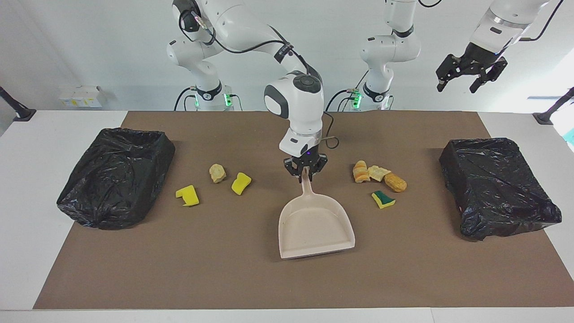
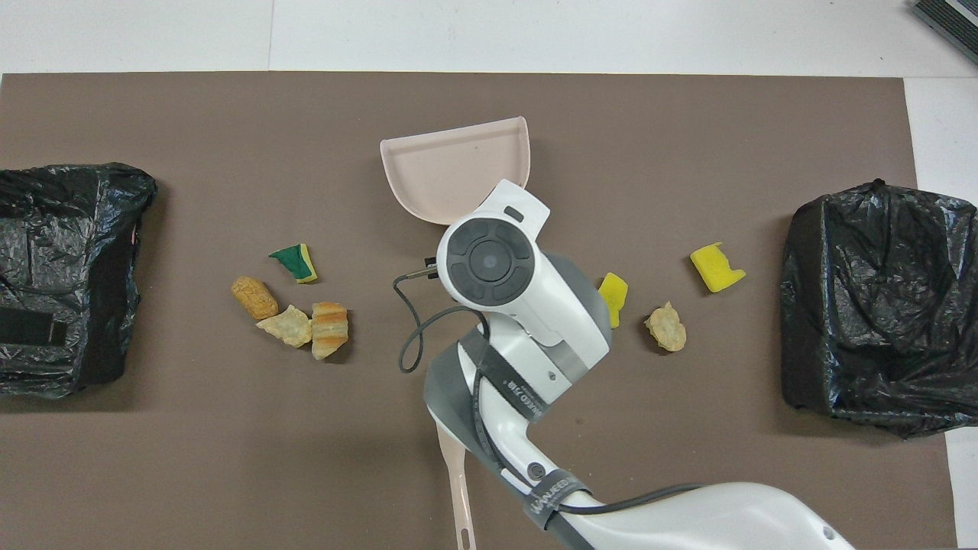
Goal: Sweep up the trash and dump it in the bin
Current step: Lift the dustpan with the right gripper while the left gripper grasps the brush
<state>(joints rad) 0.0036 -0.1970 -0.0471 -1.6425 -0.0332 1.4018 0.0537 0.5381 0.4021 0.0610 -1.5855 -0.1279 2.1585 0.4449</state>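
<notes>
— Dustpan [image 1: 315,224] first: where does it sit?

— Mid-mat, its mouth turned away from the robots and skewed slightly toward the left arm's end. The right gripper [image 1: 305,176] is clamped on the top of its handle [image 1: 306,186], fingertips pinching the thin beige stem.

— And the trash?

— Two groups, one on each side of the pan. Toward the right arm's end: a yellow sponge piece [image 1: 188,196], a tan lump [image 1: 217,172] and a second yellow sponge [image 1: 241,183], all between the pan and one black-lined bin [image 1: 117,176]. Toward the left arm's end: a striped bread lump [image 1: 360,171], a pale crumpled scrap [image 1: 378,172] and an orange lump [image 1: 396,182] touching in a row, with the green-topped sponge [image 1: 383,199] just beside them, farther from the robots. The other bin [image 1: 497,187] stands past those.

— Left gripper?

— Waiting, raised high over its own end of the table [image 1: 511,121], fingers spread, holding nothing [image 1: 471,76].

— Anything else?

— A beige brush handle [image 2: 457,489] lies on the brown mat [image 2: 229,458] at the robots' edge, partly under the right arm.
</notes>
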